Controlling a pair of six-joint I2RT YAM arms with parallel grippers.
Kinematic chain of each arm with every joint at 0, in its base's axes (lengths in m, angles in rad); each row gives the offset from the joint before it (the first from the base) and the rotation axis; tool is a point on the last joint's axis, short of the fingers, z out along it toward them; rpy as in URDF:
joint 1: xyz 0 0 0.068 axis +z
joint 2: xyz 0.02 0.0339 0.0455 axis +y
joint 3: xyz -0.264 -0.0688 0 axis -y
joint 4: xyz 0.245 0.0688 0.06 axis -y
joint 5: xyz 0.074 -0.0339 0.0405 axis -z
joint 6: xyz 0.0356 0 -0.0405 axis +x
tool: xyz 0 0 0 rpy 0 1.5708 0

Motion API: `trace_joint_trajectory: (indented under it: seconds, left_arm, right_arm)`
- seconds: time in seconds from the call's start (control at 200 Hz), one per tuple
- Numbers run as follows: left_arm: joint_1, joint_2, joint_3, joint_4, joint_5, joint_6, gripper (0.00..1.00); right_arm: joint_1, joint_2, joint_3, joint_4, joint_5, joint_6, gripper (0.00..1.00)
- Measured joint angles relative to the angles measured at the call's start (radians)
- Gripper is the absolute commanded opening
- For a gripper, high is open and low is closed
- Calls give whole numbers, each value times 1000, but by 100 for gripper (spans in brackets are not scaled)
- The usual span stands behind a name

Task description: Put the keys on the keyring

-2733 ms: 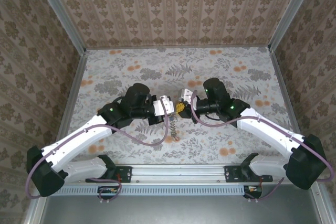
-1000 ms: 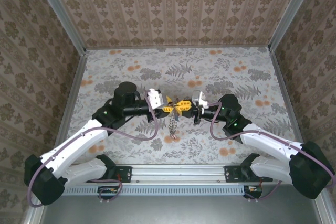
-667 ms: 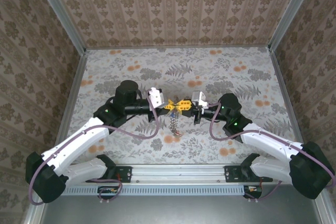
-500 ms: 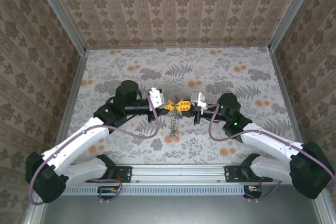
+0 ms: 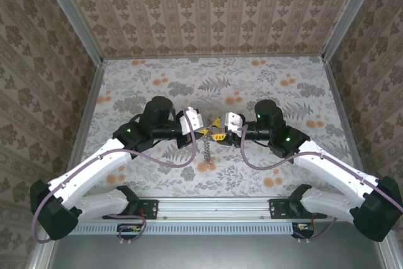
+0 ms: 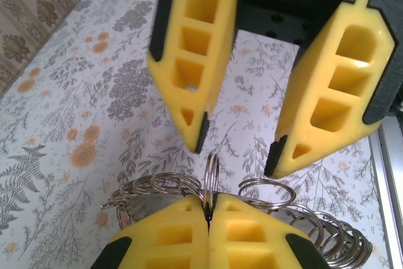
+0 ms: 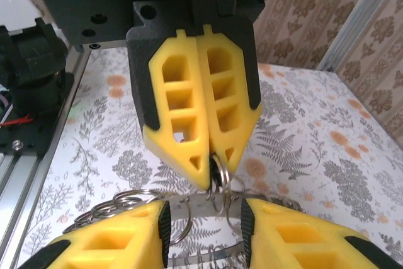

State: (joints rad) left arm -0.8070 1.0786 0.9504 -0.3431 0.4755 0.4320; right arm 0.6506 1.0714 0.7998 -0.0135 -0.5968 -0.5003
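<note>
Steel ring (image 6: 211, 171) bunch: one loop pinched right at left claw (image 6: 208, 209) tips, the rest dangling below | right claw (image 7: 204, 209) now closing, jaws partway apart either side of the loops | left stays clamped | reads like a regrip imo, threading still to do

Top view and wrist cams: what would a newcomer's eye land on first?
Two yellow-fingered grippers meeting tip to tip over mid-table. The left gripper is pinched shut on one thin ring of the keyring, whose metal rings dangle beneath, while the right gripper faces it with jaws open. The floral table lies underneath.
</note>
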Motion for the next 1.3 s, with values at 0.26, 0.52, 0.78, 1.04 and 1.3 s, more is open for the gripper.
trace_joint_trajectory:
  seconds: [0.26, 0.52, 0.78, 1.04, 1.3]
  left_arm:
    - [-44, 48, 26, -83, -45, 69, 0]
    - [-47, 55, 31, -89, -52, 89, 0]
    - [-36, 55, 32, -84, -57, 78, 16]
    - [-6, 21, -16, 32, -8, 5, 18]
    - [12, 19, -36, 156, 26, -68, 12]
  right_arm:
    - [3, 67, 71, -160, 26, -33, 23]
    - [11, 88, 77, -195, 21, -35, 6]
    - [10, 79, 35, -101, 12, 66, 0]
    - [-2, 36, -203, 407, -2, 354, 0]
    - [-16, 78, -328, 824, 25, 558, 0]
